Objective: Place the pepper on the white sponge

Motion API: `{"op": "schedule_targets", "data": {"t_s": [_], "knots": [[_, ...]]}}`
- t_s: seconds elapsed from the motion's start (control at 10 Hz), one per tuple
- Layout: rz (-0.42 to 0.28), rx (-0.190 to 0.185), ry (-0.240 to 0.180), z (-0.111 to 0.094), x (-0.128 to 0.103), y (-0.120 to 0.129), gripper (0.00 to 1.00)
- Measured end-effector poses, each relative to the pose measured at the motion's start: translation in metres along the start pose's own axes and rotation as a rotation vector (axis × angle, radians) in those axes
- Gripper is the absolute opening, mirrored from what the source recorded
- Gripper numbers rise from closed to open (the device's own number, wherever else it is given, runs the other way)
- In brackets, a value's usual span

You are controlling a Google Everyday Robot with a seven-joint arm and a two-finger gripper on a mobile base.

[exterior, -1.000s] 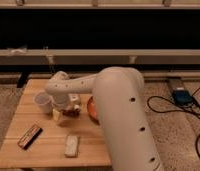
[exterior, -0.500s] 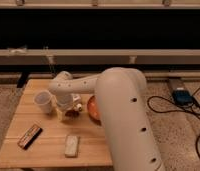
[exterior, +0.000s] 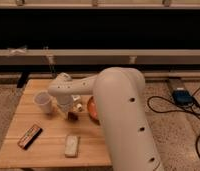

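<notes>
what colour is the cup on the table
White, in the camera view; the cup stands beside the gripper, which hangs low over the table.

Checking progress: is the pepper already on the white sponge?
No, the white sponge lies bare, and the gripper hangs low between the white cup and orange bowl.

Our end effector sits low at mid-frame, hemmed between the white cup on its left and the orange bowl on its right. Below it, bare tabletop lies open down to the white sponge. The dark bar lies lower left, and our bulky arm walls off the right.
</notes>
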Motion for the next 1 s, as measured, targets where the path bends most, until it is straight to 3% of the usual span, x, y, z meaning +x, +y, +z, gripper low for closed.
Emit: {"op": "schedule_targets", "data": {"t_s": [0.3,0.5,1.0], "knots": [[0.015,-0.001,0.026,-0.023,-0.019,-0.002,0.0],[0.004,0.0,0.055,-0.043,-0.05,-0.014,0.0],[-0.065,-0.001,0.09,-0.057,-0.104,-0.084,0.0]]}}
